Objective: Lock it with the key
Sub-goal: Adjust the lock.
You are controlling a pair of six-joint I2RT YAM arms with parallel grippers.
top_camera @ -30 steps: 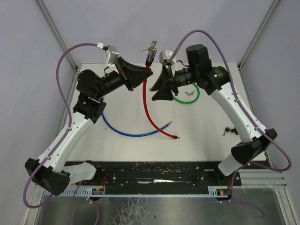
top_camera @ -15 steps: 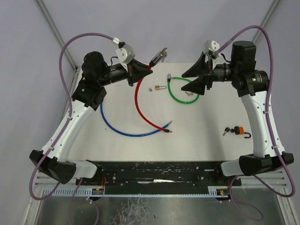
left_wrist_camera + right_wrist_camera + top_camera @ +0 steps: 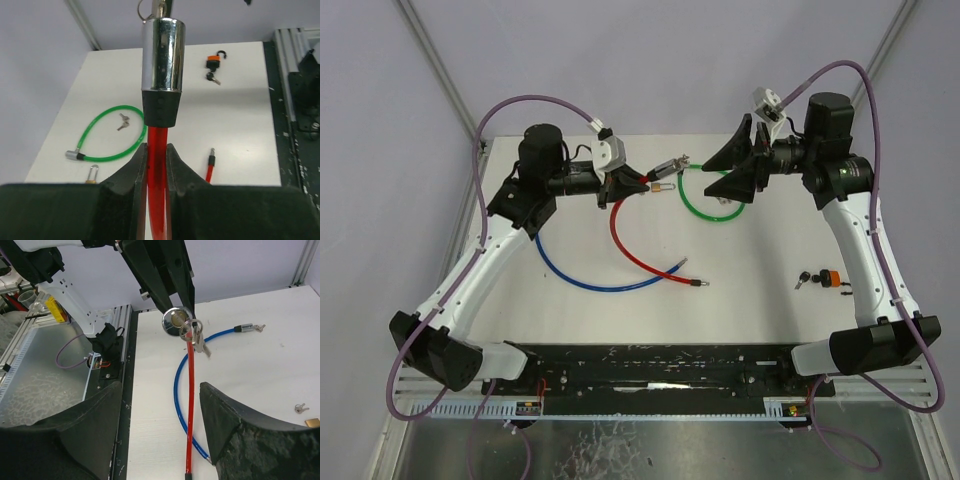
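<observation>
Three cable locks: a red cable lock [image 3: 162,55] with a chrome cylinder, a blue cable lock [image 3: 605,289], a green cable lock [image 3: 74,155]. Two padlocks: a small brass padlock [image 3: 91,175], an orange padlock [image 3: 213,61]. Five small metal key bunches: red-lock keys [image 3: 196,337], green-loop keys [image 3: 122,120], orange-padlock keys [image 3: 212,77], blue-lock keys [image 3: 258,328], brass-padlock keys.

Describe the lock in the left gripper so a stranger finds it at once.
Over the far half of the white table, find the left gripper. It grips the red cable lock just below its raised chrome head, key inserted. The blue cable and green cable lie flat, unheld.
</observation>
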